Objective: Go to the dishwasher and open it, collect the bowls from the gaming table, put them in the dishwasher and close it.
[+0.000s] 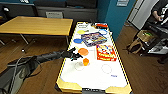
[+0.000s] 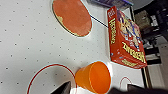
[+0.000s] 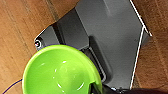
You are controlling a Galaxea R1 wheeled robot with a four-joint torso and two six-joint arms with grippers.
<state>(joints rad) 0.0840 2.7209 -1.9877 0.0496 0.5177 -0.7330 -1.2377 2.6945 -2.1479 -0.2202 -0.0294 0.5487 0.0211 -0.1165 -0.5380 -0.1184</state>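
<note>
**Left gripper at the orange bowl**

One orange bowl (image 1: 86, 61) stands upright on the gaming table (image 1: 95, 77), beside one orange disc (image 1: 83, 51) and near one red game box (image 1: 106, 53). The left gripper (image 1: 75, 57) is just beside it, jaws apart, holding nothing. One green bowl (image 3: 60, 71) sits at the right gripper; its grip I cannot tell.

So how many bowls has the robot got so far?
One for sure: a green bowl sits close at the right wrist. The left gripper is reaching for the orange bowl on the gaming table. Blue and yellow pieces lie further back there.
</note>
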